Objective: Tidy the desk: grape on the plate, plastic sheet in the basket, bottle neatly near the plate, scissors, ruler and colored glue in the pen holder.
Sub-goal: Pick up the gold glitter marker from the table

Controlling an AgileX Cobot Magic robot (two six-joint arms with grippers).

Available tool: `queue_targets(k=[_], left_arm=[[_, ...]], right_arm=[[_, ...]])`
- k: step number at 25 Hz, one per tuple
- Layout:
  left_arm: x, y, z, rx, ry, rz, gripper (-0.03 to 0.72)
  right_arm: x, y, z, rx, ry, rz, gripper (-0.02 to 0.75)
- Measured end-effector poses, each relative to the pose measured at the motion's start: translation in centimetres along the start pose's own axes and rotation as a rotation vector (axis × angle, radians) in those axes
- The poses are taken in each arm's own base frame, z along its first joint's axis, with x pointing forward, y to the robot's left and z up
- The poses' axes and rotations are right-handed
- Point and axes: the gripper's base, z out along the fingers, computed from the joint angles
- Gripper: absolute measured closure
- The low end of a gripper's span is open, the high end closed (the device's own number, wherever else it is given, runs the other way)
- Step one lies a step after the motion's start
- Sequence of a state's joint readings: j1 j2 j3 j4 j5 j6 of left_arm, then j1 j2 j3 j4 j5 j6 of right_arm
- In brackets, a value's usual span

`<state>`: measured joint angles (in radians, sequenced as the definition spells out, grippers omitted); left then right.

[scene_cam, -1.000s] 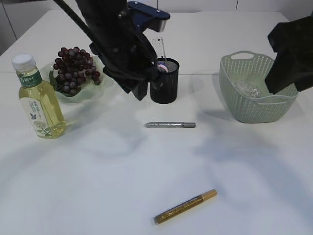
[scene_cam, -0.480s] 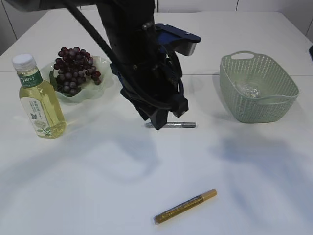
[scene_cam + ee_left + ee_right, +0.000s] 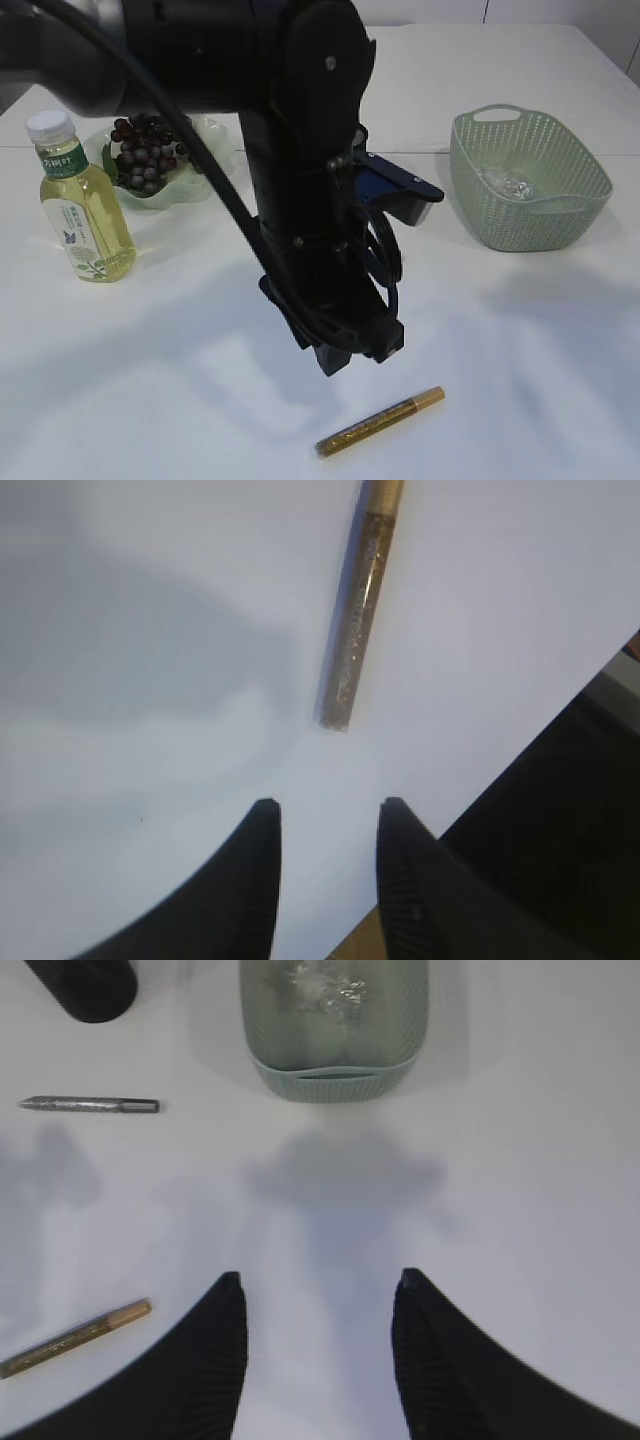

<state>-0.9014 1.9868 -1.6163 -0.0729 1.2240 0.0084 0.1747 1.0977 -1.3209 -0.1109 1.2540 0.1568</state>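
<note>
Left of the gold glitter glue pen (image 3: 380, 423), well apart: clear plastic bottle (image 3: 79, 205) of yellow liquid, white ribbed cap; dark grapes (image 3: 146, 155) on a pale scalloped plate (image 3: 205, 140). Just above the pen, left gripper (image 3: 328, 825), jaws parted, empty. Best lowered squarely astride the slim round barrel, mid-length, so no rolling on the smooth white table (image 3: 540, 340). Right of the pen, far back: green perforated basket (image 3: 527, 180) with crinkled plastic sheet (image 3: 507, 182). Right gripper (image 3: 318, 1300) spread, empty.

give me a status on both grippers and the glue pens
Left gripper open, empty, above gold pen. Right gripper open, empty, facing basket. Silver pen on table. Nothing in the way.
</note>
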Motion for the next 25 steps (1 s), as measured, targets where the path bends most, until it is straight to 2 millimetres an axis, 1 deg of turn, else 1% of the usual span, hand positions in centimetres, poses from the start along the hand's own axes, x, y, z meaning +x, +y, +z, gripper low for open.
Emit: queue_targets(k=[2, 4, 8, 11, 14, 17, 22, 25], left_arm=[[0.3, -0.3, 0.5, 0.0, 0.021, 0.009, 0.449], [0.3, -0.8, 1.1, 0.004, 0.036, 0.026, 0.449], [0.0, -1.7, 3.4, 0.007, 0.09, 0.065, 0.449], [-0.2, -2.0, 5.3, 0.01, 0.127, 0.092, 0.449], [-0.4, -1.9, 6.6, 0.01, 0.145, 0.11, 0.449], [-1.1, -1.9, 7.3, 0.012, 0.131, 0.137, 0.449], [-2.8, -2.0, 7.0, 0.011, 0.059, 0.166, 0.449], [-3.7, -2.1, 7.4, 0.011, 0.045, 0.171, 0.449]], right_arm=[[-0.1, -0.3, 0.1, 0.032, -0.003, -0.004, 0.354], [-0.3, -0.3, 0.5, 0.046, 0.01, -0.004, 0.354], [-0.8, 0.0, 2.2, 0.047, 0.062, -0.008, 0.354], [-1.2, 0.4, 3.7, 0.026, 0.11, -0.018, 0.354], [-1.4, 0.8, 5.2, 0.009, 0.155, -0.021, 0.354], [-1.5, 1.0, 5.9, -0.002, 0.178, -0.025, 0.354], [-1.6, 1.1, 6.1, -0.006, 0.185, -0.026, 0.354], [-1.6, 1.1, 6.1, -0.01, 0.186, -0.024, 0.354]])
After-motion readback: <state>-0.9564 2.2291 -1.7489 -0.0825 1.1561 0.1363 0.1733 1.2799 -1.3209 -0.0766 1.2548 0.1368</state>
